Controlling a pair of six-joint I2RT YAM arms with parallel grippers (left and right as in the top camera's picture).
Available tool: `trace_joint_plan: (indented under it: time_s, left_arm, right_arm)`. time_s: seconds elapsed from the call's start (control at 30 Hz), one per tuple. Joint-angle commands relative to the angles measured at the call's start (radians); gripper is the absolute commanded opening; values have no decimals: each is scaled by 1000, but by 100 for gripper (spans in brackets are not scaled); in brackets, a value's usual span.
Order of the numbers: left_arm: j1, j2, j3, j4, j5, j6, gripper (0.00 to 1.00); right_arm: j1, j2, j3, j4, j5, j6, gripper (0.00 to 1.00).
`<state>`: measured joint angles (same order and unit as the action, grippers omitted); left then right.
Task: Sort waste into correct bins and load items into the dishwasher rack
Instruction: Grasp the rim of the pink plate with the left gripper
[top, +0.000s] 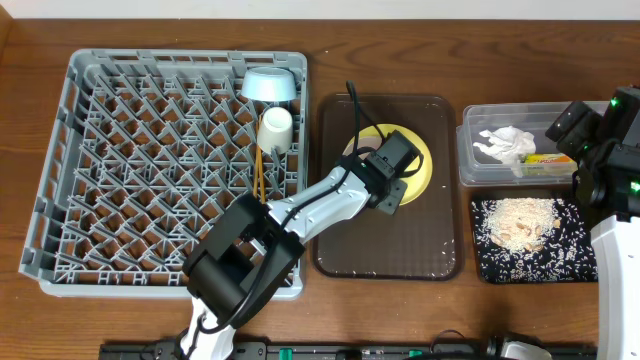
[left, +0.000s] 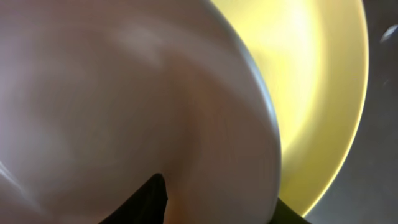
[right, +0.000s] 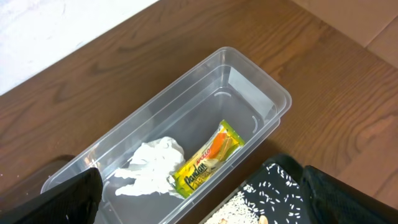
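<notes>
Nearest the robot, the shallow black rectangular tray (top: 500, 262) holds the pale rice-like food scraps (top: 520, 222). To its left, the dark brown serving tray (top: 420, 245) carries the round yellow plate (top: 420, 160). The left gripper (top: 390, 175) hangs low over this plate. Its wrist view is filled by the pinkish-brown bowl (left: 124, 93), with dark fingers (left: 152, 202) on either side of the bowl's wall; whether they press on it cannot be told. Further back, the clear rectangular plastic tub (right: 249, 93) holds the crumpled white paper napkin (right: 152, 165) and, touching it, the small yellow-green snack wrapper (right: 208, 155). The right gripper (right: 200, 186) hovers above with its fingers spread wide and nothing between them. On the left, the large grey plastic dishwasher rack (top: 120, 282) holds the thin wooden chopsticks (top: 260, 172), the small white cup (top: 276, 128) and, at its far edge, the light blue bowl (top: 270, 85).
</notes>
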<state>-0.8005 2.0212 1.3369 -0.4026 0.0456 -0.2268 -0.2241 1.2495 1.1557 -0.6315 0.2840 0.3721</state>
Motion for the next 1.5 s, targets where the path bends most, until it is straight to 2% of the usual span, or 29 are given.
trace_joint_plan:
  time_s: [0.0,0.27,0.73,0.77,0.83,1.27,1.47]
  left_arm:
    - [2,-75,0,-43,-9,20,41]
    - [2,-206,0,-17,-10,20,42]
    - [2,-131,0,53,-10,20,42]
    - [2,-119,0,60,-9,20,40]
    - [2,-93,0,77,-8,18,27]
    - [-10,-15,0,98,-10,5,27]
    - [-10,-14,0,98,-13,5,19]
  right_arm:
    - [-5,-6,7,-1,3,-3,99]
    - [-5,-6,7,-1,3,-3,99]
    - [-5,-6,7,-1,3,-3,99]
    - [-5,-6,7,-1,3,-3,99]
    - [-5,-6,7,-1,3,-3,99]
    - [-5,-6,7,-1,3,-3,99]
    - [-5,-6,7,-1,3,-3,99]
